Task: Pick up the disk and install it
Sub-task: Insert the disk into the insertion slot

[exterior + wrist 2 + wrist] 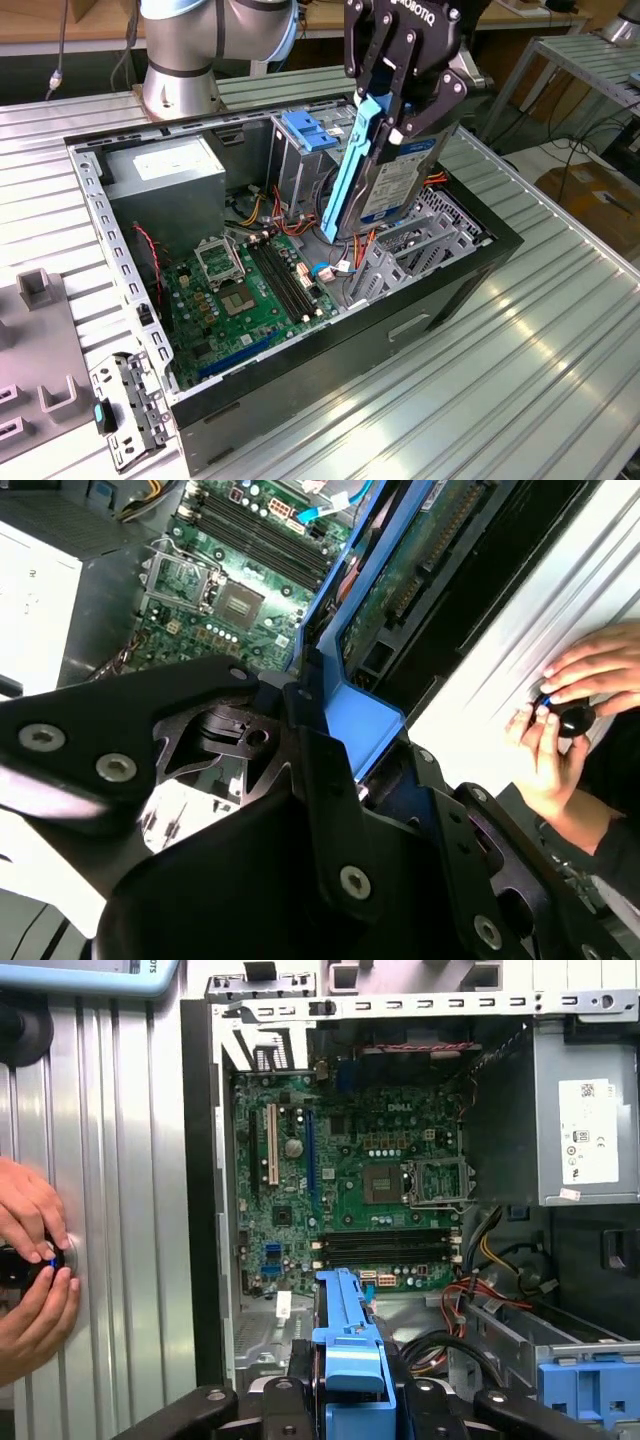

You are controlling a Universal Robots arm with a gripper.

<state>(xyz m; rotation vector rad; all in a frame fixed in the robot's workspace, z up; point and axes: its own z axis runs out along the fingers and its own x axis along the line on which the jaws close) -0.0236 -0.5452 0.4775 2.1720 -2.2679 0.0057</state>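
My gripper (396, 118) is shut on the disk (392, 185), a silver-black drive with a printed label and blue side rails. It holds the disk on edge, tilted, above the right side of the open computer case (300, 375). The disk's lower end hangs just over the metal drive bays (425, 235) and loose cables. In the second wrist view the blue rail (352, 712) and the drive's green underside (420, 570) run out from between my black fingers (322, 770). The first wrist view has the rail's blue edge (345, 1335) over the motherboard (350, 1180).
Inside the case are a grey power-supply box (165, 180) and a metal cage with a blue top (305, 130). The arm's base (180, 60) stands behind. A grey fixture (40, 340) and a metal bracket (130, 405) lie at the exterior view's left. A person's hands (30, 1260) rest beside the case.
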